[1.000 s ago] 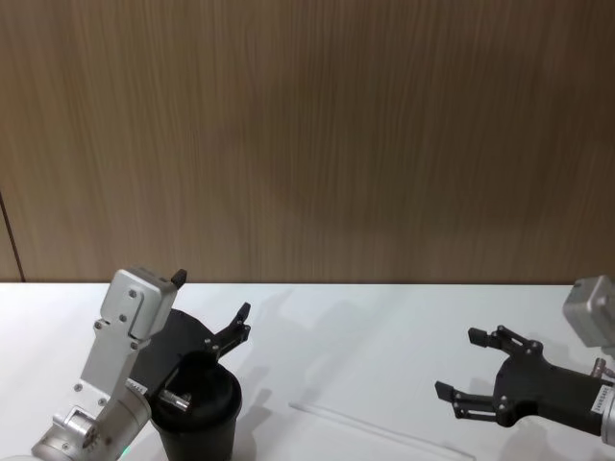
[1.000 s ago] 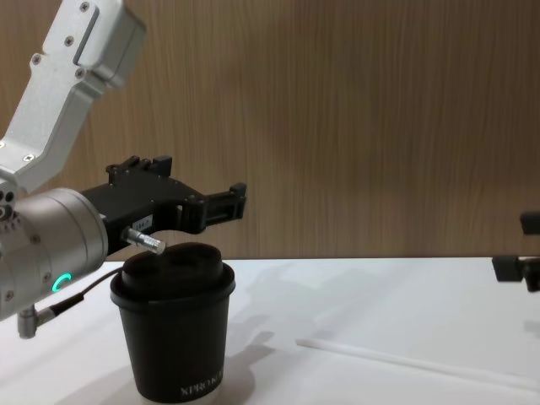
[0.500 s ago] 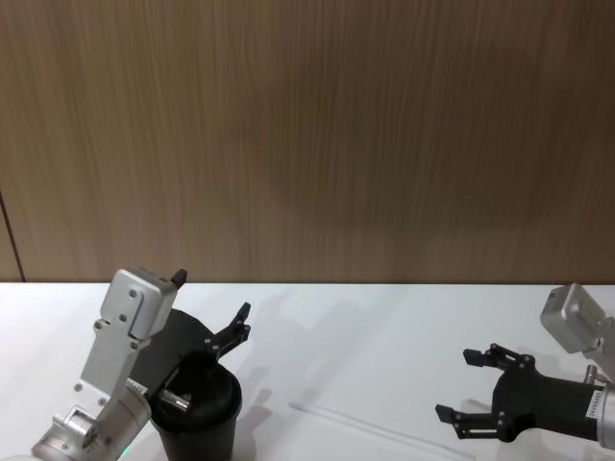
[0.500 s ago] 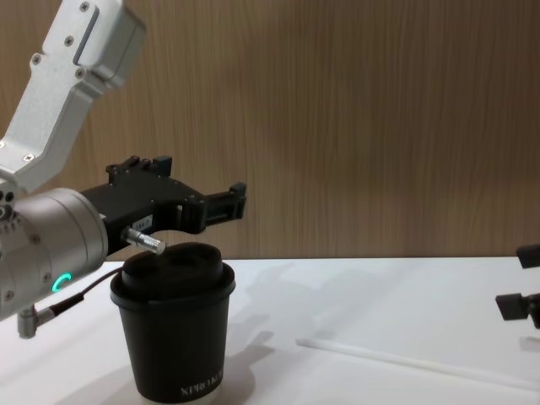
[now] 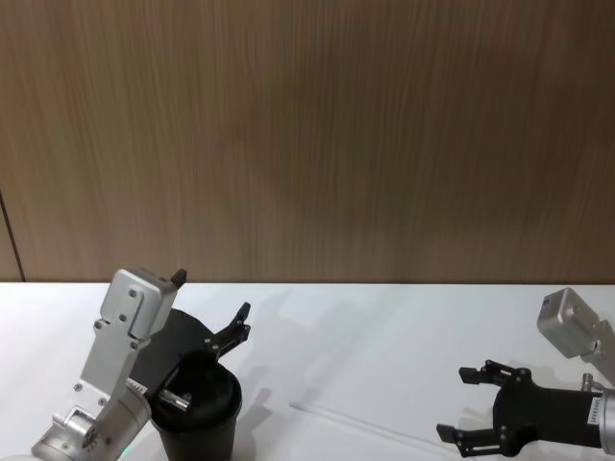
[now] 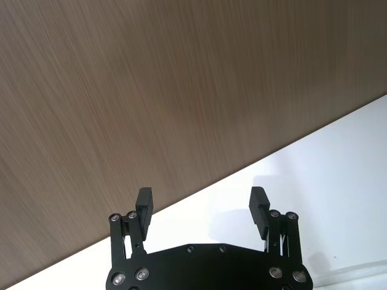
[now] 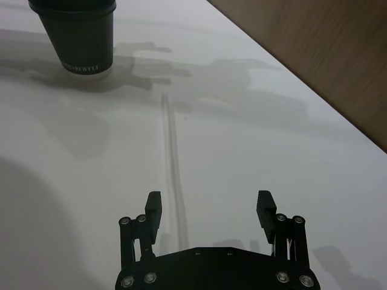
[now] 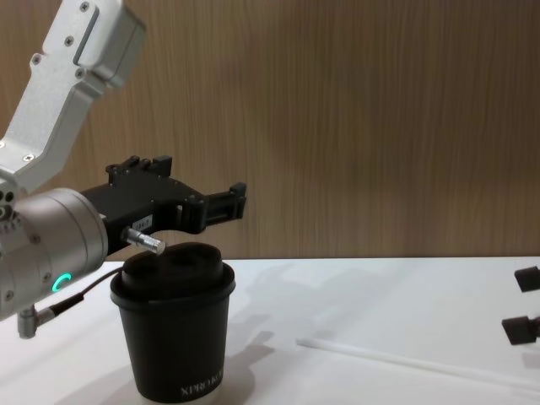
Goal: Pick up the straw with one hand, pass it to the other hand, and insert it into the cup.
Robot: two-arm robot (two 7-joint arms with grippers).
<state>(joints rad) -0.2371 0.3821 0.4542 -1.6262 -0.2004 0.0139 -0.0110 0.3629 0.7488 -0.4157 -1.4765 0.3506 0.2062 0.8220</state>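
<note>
Right gripper hangs low over the white table, well to the right of the cup, with its fingers spread wide and nothing between them. It points back toward the cup, roughly along the line of the straw. That looks like a line-up for the pick, since the open jaws leave room to drop over such a thin, flat-lying thing.

The straw lies flat on the table between the cup and this gripper and touches neither. One end points toward the cup. In the right wrist view the other end is hidden under the gripper's body, and the straw runs close to one finger, off the middle of the gap, so a small sideways correction seems needed before closing.

Left gripper hovers just above and behind the cup's lid, also spread and empty. It seems parked there to receive the straw close to where it must go in.

The cup stands upright with its domed lid on. Nothing sticks out of the lid, and what is inside is hidden.
</note>
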